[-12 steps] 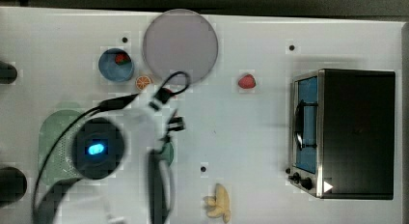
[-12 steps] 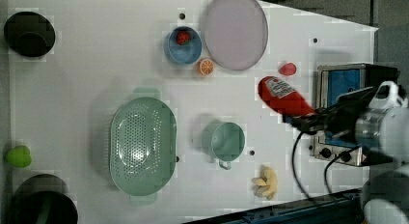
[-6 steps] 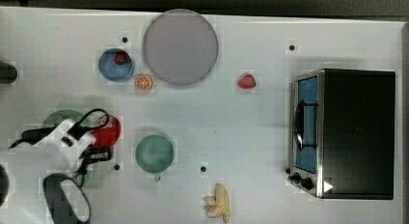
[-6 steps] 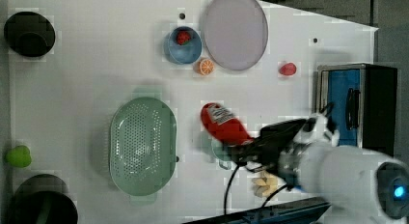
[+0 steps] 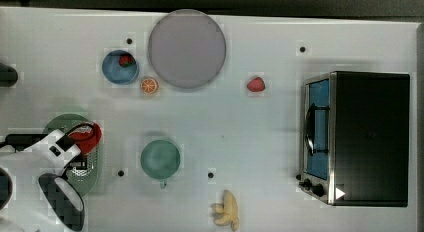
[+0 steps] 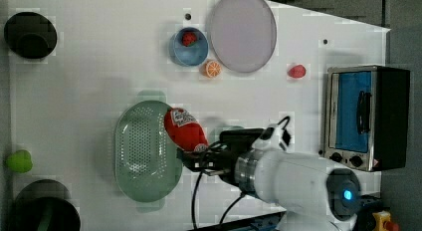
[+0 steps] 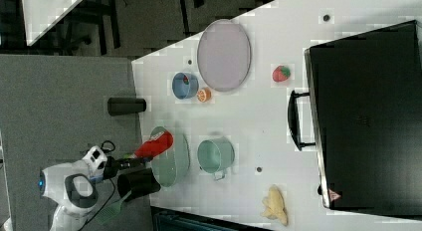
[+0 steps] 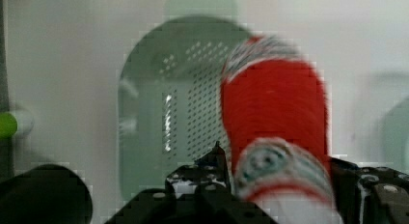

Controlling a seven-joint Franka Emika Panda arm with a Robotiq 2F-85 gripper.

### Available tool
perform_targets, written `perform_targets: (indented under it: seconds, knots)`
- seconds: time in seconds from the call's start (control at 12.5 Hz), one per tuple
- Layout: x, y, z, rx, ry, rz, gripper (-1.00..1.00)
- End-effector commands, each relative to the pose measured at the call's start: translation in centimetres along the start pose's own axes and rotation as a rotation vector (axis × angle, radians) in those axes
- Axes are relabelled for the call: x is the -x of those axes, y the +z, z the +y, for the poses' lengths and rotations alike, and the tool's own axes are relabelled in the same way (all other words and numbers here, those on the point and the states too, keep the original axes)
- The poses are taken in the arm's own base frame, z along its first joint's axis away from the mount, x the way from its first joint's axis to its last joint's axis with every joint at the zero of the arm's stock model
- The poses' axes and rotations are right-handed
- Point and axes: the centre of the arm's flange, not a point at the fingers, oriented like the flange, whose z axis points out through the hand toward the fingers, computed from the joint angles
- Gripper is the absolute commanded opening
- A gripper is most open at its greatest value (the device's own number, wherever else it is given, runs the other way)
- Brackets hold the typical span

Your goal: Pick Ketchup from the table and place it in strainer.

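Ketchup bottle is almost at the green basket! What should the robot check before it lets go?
1. Ketchup gripped by the gripper: ok, jaws shut on its lower end.
2. Bottle over the strainer: partly ok. In the left view it overlaps the strainer's right rim, not the middle.
3. Strainer free of other things: ok, only holes show inside.
4. Bottle low enough to drop gently: not yet, it is still well above the strainer.
5. Teal cup clear of the path: ok, it sits apart from the strainer.
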Motion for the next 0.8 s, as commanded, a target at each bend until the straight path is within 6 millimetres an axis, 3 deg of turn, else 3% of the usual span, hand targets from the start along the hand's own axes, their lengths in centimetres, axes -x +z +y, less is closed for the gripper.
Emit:
perform_targets:
  seconds: [0.08, 0.4, 0.64, 0.8]
  knots:
    - [-0.7, 2.3, 0.0, -0.056, 0.156, -0.020, 0.21]
    - [-0.9, 6.8, -0.3, -0.138, 0.171, -0.061, 0.27]
    - [-1.0, 8.7, -0.3, -0.155, 0.137, -0.058, 0.90]
    - [-1.5, 7.4, -0.3, -0.155, 0.136, -0.028, 1.00]
